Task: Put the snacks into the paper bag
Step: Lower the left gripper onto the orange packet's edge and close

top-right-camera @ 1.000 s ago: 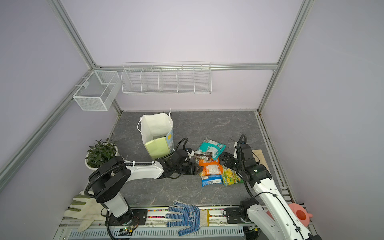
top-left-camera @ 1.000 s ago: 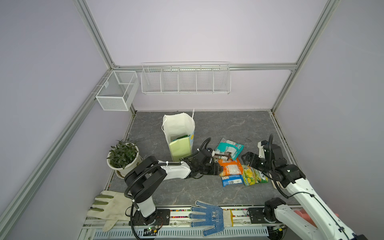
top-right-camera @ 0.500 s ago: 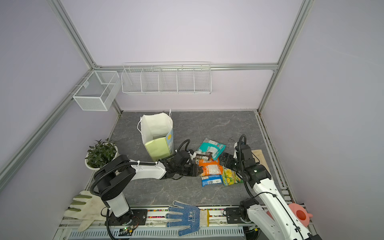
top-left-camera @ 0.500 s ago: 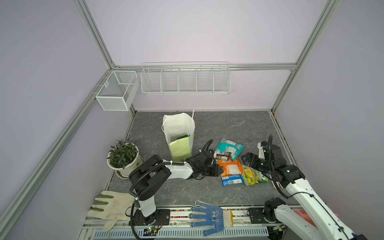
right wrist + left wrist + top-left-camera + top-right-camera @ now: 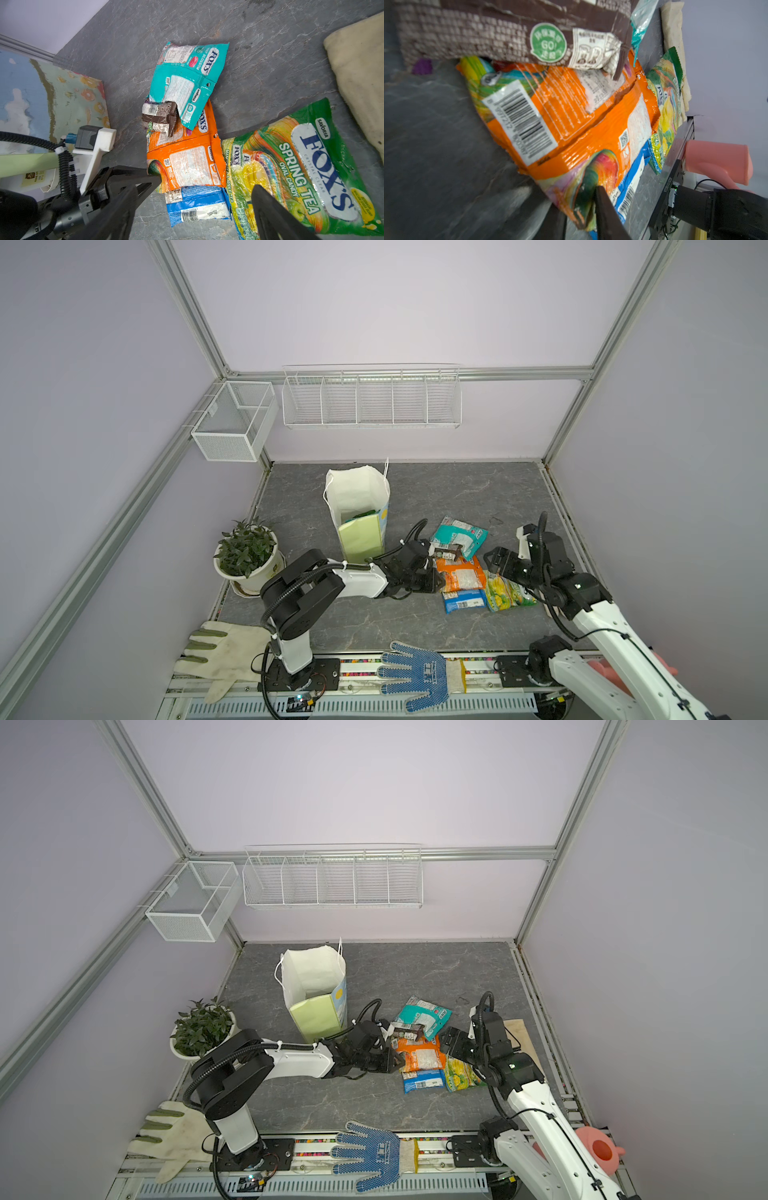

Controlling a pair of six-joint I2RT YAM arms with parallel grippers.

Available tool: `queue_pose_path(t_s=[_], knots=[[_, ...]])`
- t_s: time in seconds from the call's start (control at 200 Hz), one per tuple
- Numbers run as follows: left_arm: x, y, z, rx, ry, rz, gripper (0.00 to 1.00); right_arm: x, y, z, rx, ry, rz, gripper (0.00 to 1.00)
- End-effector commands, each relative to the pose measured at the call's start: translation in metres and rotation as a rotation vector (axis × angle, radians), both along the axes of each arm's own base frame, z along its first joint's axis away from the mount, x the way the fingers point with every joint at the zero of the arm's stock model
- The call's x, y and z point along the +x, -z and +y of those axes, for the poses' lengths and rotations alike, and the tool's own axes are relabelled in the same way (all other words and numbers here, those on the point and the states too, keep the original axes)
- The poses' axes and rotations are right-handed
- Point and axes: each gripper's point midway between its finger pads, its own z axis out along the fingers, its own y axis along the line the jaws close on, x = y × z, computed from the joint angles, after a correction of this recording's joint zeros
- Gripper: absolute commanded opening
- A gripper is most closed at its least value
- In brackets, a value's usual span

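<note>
Orange foil is between my left jaws. In the left wrist view the rainbow-printed corner of the orange packet [image 5: 571, 145] sits between my two dark fingers [image 5: 606, 216], and one of them touches it. The jaws stand narrow around this corner, but whether they already pinch it I cannot tell. The packet lies flat on the grey counter [image 5: 436, 489].

This packet is in the middle of a small pile of snacks. On its far side a dark brown bar [image 5: 160, 116] lies on it, and a teal packet [image 5: 187, 83] touches the bar. A blue packet [image 5: 197, 205] sticks out from under the orange packet on the near side. A large yellow-green packet [image 5: 301, 166] lies just beside both, at the right of the pile in both top views.

My right jaws are wide apart and hold nothing. They hang over the yellow-green packet at the right edge of the pile.

The paper bag [image 5: 357, 493] stands upright with its mouth open, left of the pile in both top views and apart from the packets. Inside it a green thing [image 5: 360, 514] shows, too small to name.

A potted plant [image 5: 247, 549] stands near the counter's left edge. A blue dotted glove [image 5: 415, 668] lies on the front rail.
</note>
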Motion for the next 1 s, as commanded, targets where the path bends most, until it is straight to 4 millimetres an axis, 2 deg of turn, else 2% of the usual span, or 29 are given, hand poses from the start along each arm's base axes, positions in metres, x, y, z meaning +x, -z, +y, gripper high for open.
queue_pose_path(t_s=[0.0, 0.3, 0.62, 0.995], knots=[[0.003, -0.008, -0.010, -0.025, 0.007, -0.019, 0.21, -0.004, 0.005, -0.004, -0.012, 0.012, 0.007, 0.89], [0.002, -0.018, -0.010, -0.050, 0.012, -0.037, 0.06, -0.006, 0.003, -0.007, -0.016, 0.019, -0.001, 0.88], [0.003, -0.030, -0.009, -0.058, 0.012, -0.061, 0.00, -0.007, 0.002, -0.008, -0.020, 0.022, -0.006, 0.89], [0.001, -0.047, -0.010, -0.068, 0.024, -0.097, 0.00, -0.007, 0.003, -0.008, -0.019, 0.024, -0.005, 0.88]])
